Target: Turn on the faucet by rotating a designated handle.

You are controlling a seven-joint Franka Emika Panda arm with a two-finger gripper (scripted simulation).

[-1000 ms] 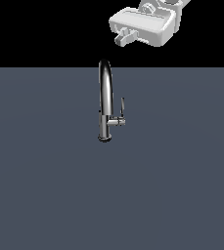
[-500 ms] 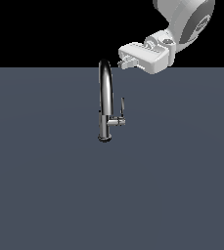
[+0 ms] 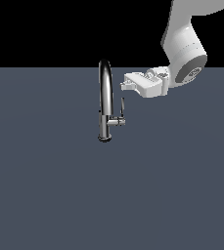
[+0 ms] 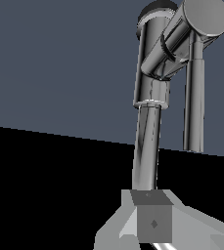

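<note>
Since the earlier frames the gripper (image 3: 124, 86) has come down from high at the exterior view's right and now hangs about level with the middle of the spout, just beside it. The handle (image 3: 122, 104) is a thin lever standing upright on a short stub off the faucet (image 3: 104, 102), which stands on the flat grey surface (image 3: 45, 185). The fingers sit above and near the lever tip, apart from it, probably lining up to push it sideways. Whether the jaws are parted or closed I cannot tell. No container shows.
</note>
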